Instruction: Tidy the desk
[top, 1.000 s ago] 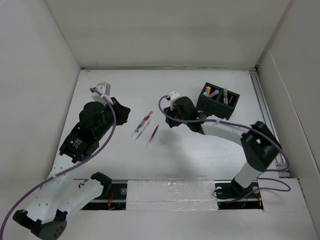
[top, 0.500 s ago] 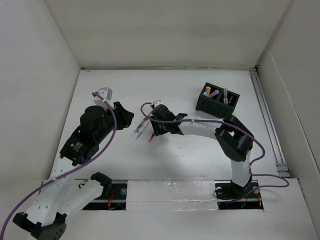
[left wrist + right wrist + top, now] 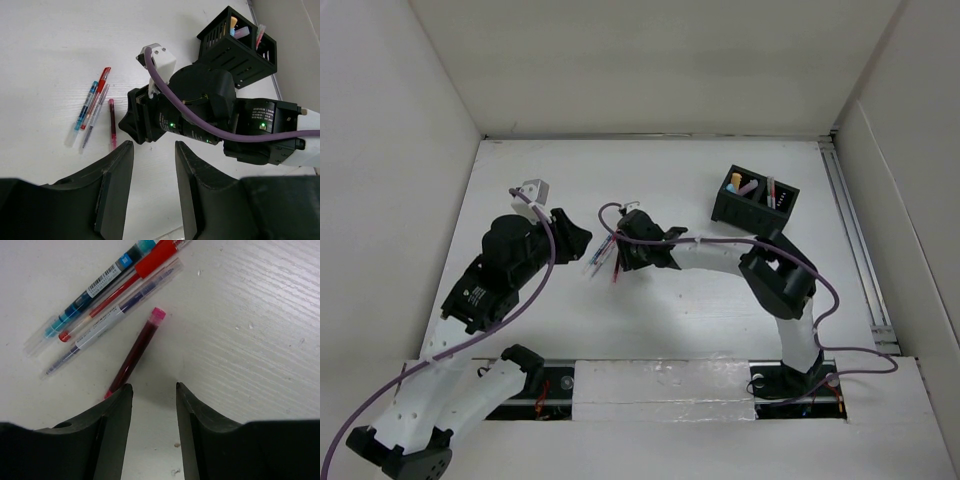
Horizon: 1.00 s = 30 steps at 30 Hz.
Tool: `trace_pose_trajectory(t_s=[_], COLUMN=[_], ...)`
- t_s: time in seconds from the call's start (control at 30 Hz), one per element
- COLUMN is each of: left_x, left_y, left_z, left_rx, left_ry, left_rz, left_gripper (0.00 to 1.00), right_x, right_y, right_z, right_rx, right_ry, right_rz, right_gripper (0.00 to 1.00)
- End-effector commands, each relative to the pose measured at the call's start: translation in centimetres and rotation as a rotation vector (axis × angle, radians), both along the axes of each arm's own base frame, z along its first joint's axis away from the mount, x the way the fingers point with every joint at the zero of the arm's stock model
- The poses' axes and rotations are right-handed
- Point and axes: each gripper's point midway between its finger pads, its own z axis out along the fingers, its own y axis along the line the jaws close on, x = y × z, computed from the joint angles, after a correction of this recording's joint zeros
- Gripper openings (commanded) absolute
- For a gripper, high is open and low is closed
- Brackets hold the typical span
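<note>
White matte desk (image 3: 700, 312), faint grain | right end effector (image 3: 152, 388) parted, empty | left end effector (image 3: 153, 145) parted, empty

No words or numbers can be read. The blue pen (image 3: 92, 290) on the desk (image 3: 250, 315) carries a white barcode sticker, its print too small to make out. A white label on the right arm's black link (image 3: 263, 114) is also illegible.

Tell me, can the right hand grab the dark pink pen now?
Probably yes. The right hand is open right by the dark pink pen, with nothing between them; the three other pens lie off to one side.
</note>
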Motion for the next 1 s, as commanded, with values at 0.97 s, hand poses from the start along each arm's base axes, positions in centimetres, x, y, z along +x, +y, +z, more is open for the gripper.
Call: trace_pose_trajectory(t_s=[0.97], left_x=[0.1], left_y=[0.0], left_z=[1.9], left_rx=[-0.008], left_ry=[-0.060], left_rz=[-0.005], left_gripper=[0.35], right_x=[2.6], right_y=[1.0], right_z=[-0.8], right_rx=[-0.114], right_ry=[-0.032], right_rz=[-0.045], right_gripper=[0.26])
